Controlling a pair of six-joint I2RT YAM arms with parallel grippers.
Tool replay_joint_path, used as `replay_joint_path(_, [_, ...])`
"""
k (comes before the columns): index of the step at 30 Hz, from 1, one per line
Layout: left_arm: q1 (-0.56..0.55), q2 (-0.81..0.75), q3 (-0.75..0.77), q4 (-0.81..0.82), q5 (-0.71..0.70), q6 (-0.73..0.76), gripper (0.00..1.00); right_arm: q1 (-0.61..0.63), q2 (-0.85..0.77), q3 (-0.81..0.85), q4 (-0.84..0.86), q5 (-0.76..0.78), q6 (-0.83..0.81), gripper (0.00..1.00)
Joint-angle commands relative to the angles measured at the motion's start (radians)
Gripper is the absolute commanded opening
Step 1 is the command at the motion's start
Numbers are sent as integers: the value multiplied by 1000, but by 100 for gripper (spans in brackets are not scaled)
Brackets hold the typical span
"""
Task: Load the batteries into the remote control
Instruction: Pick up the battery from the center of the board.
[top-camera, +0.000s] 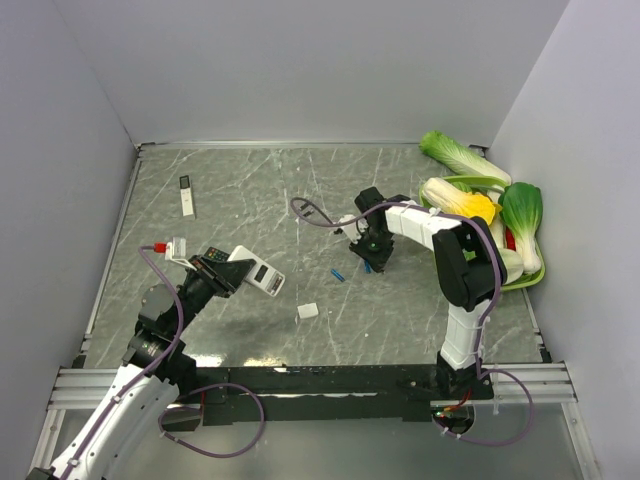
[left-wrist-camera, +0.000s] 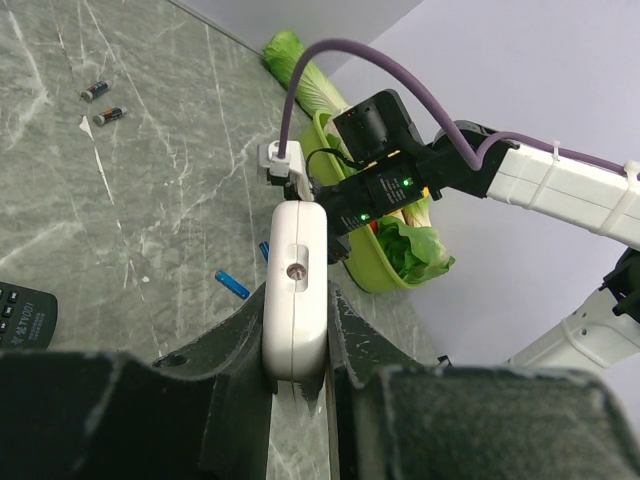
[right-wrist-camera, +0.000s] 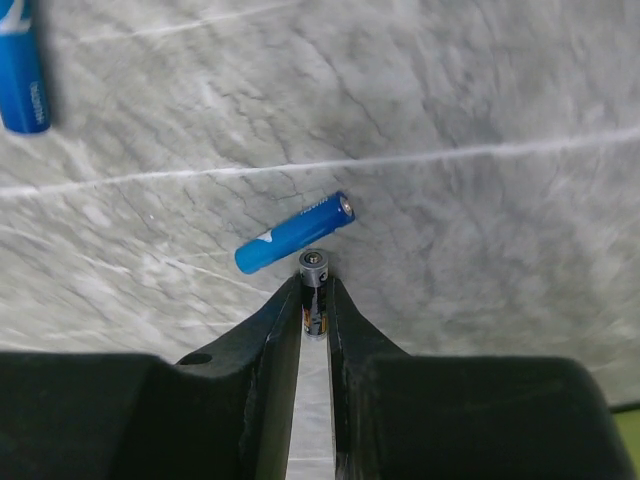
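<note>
My left gripper (top-camera: 234, 274) is shut on a white remote control (top-camera: 256, 272), which it holds flat above the table; its fingers clamp the lower end of the remote control (left-wrist-camera: 295, 290) in the left wrist view. My right gripper (right-wrist-camera: 315, 300) is down at the table, shut on a black battery (right-wrist-camera: 315, 290) that lies between its fingertips. A blue battery (right-wrist-camera: 295, 233) lies just beyond it, and another blue battery (right-wrist-camera: 22, 70) lies at the upper left. One blue battery (top-camera: 338, 274) shows between the arms. Two black batteries (left-wrist-camera: 103, 104) lie farther off.
A second white remote (top-camera: 186, 195) lies at the far left. A small white cover piece (top-camera: 307, 311) rests in front of the held remote. A black keypad device (left-wrist-camera: 25, 315) sits by my left gripper. A green tray (top-camera: 526, 280) of vegetables stands at the right wall.
</note>
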Motion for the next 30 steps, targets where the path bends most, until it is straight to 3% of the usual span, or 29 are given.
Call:
replay_joint_path(1, [-4,-2,11,25,16,-9,1,-5,5,-4,-62,-8,281,21])
replay_joint_path(6, [-4,-10,11,13,24,-20,1,-5,-50,-47,7,-35,452,22])
replay_joint_path(13, [-4,-28,14,-10,16,-26,1,4,-45,-61,-13,104,698,23])
replay_joint_path(26, [-4,-39,-2,1,16,-49,1,47,-30,-62,44,221,765,31])
replay_joint_path(28, [-4,-42,-12,14,19,-58,1,47,-33,-65,53,244,777,29])
replay_joint_path(30, [-4,-45,-28,27,22,-75,1,46,-50,-80,64,253,785,20])
